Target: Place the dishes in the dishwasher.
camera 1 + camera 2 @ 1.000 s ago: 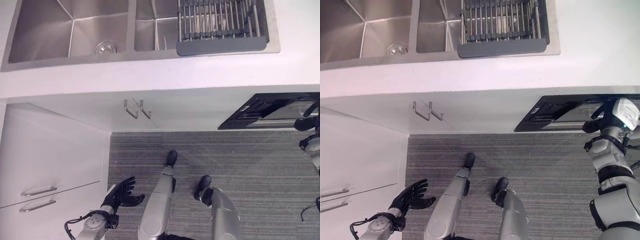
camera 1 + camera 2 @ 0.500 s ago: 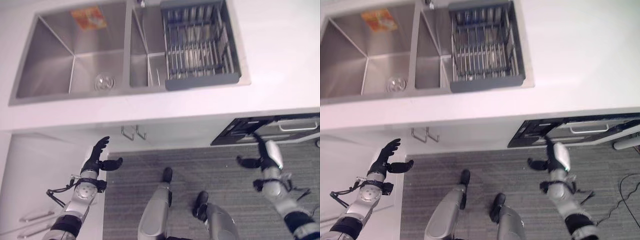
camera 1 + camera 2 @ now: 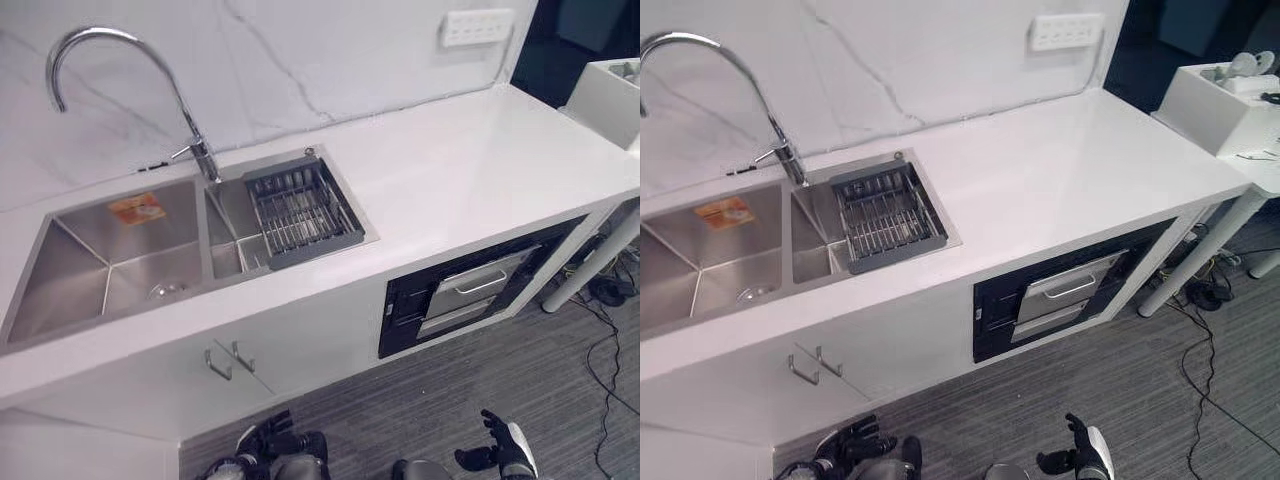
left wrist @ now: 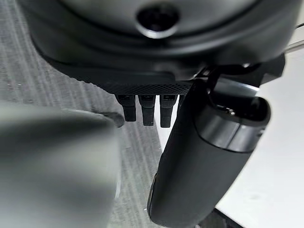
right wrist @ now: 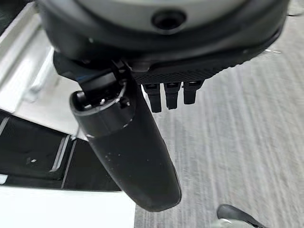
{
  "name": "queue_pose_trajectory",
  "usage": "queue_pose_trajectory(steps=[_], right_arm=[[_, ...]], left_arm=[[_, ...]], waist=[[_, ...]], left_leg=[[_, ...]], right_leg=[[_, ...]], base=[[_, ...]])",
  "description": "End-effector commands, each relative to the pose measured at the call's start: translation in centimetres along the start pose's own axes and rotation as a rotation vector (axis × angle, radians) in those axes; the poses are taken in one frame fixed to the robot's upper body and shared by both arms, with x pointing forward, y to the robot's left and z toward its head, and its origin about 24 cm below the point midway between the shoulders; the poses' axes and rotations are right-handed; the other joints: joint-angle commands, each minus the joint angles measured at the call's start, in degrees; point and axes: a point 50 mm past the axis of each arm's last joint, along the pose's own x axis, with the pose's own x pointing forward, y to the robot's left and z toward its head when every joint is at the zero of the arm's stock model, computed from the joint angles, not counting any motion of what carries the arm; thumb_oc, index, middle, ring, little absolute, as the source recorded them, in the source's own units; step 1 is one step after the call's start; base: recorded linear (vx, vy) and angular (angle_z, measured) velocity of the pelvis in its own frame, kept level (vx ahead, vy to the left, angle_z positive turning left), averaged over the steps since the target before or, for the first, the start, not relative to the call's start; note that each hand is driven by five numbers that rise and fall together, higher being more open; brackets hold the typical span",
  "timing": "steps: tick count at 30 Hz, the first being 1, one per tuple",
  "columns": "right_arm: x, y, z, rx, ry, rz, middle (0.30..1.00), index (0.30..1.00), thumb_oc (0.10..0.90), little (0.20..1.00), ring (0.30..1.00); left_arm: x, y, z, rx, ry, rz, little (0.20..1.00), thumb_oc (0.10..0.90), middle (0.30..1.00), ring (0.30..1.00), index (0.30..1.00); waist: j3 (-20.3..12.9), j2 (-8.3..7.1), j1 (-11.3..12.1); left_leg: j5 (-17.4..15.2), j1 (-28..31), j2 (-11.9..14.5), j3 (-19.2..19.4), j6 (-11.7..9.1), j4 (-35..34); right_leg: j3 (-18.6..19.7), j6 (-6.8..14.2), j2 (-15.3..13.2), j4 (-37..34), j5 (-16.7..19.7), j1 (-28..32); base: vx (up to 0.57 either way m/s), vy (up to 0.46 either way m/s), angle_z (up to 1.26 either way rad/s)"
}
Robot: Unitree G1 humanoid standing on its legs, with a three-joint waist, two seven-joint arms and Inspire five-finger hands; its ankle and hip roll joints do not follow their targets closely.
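The built-in dishwasher (image 3: 470, 290) is a black panel with a silver drawer front and handle, set under the white counter (image 3: 470, 170). A dark wire dish rack (image 3: 300, 210) sits in the right basin of the sink. My left hand (image 3: 268, 440) hangs low above the grey floor, near the cabinet; in the left wrist view my left hand (image 4: 204, 156) has straight fingers and holds nothing. My right hand (image 3: 500, 452) is low in front of the dishwasher; the right wrist view shows my right hand (image 5: 128, 152) open and empty, with the black panel (image 5: 33, 152) beyond it.
A double steel sink (image 3: 100, 270) with a tall curved tap (image 3: 110, 70) lies to the left. Two cabinet handles (image 3: 225, 360) stick out below it. A white table (image 3: 1230, 95) with small items stands at the right, with cables (image 3: 610, 340) on the floor beneath.
The camera has swung up from the floor to the whole counter and wall. Both hands now sit at the bottom edge, the right lower and the left slightly higher than half a second ago, still open.
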Motion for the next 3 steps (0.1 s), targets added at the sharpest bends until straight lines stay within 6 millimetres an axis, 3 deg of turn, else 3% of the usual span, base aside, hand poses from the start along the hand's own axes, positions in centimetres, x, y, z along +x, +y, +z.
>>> queue_pose_trajectory(steps=[1,3], right_arm=[[1.33,-1.31,3.70,0.094,-0.144,-0.051,0.900,0.900,0.800,0.900,0.900],[1.18,-1.00,3.07,0.107,-0.119,-0.040,0.900,0.900,0.800,0.900,0.900]], left_arm=[[0.03,0.94,1.83,-0.092,-0.049,-0.025,0.900,0.800,0.900,0.900,0.900],[0.00,0.92,0.84,-0.085,-0.012,-0.018,0.900,0.800,0.900,0.900,0.900]], waist=[[-0.21,-1.52,-0.26],[-0.55,-1.72,-0.54]], left_leg=[[-8.76,-0.50,0.71,0.95,-0.92,8.72],[-9.02,-0.11,0.73,1.27,-0.91,8.72]], right_leg=[[1.16,4.61,-1.08,-4.32,5.80,1.34],[1.28,4.88,-1.34,-4.32,6.07,1.01]], base=[[-0.03,-0.013,-0.08],[-0.02,-0.018,-0.09]])
